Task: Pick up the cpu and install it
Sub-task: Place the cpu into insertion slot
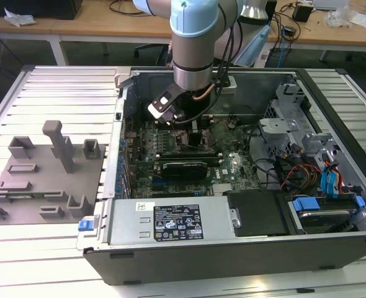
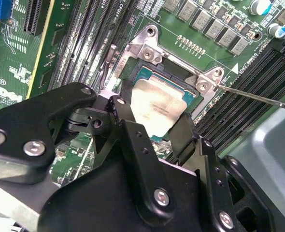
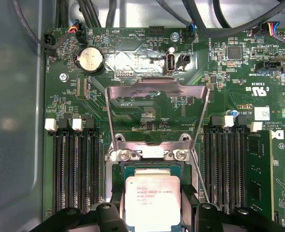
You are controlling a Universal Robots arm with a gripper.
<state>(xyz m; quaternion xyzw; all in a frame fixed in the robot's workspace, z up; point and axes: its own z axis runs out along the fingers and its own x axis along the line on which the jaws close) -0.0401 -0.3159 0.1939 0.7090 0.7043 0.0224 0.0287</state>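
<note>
Silvery cpu (image 2: 159,104) between open end effector (image 2: 152,116) fingers, at mobo socket (image 2: 149,48)

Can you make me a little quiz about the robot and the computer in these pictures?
1. True or false: the small square silvery-topped cpu lies on the flat grey plastic tray.
2. The shiny hinged metal frame by the cpu is: A) swung up open, B) shut over the cpu.
3. Which thing is the black gripper nearest?
Key: 1 false, it is at the green motherboard; 2 A; 3 the cpu.
</note>
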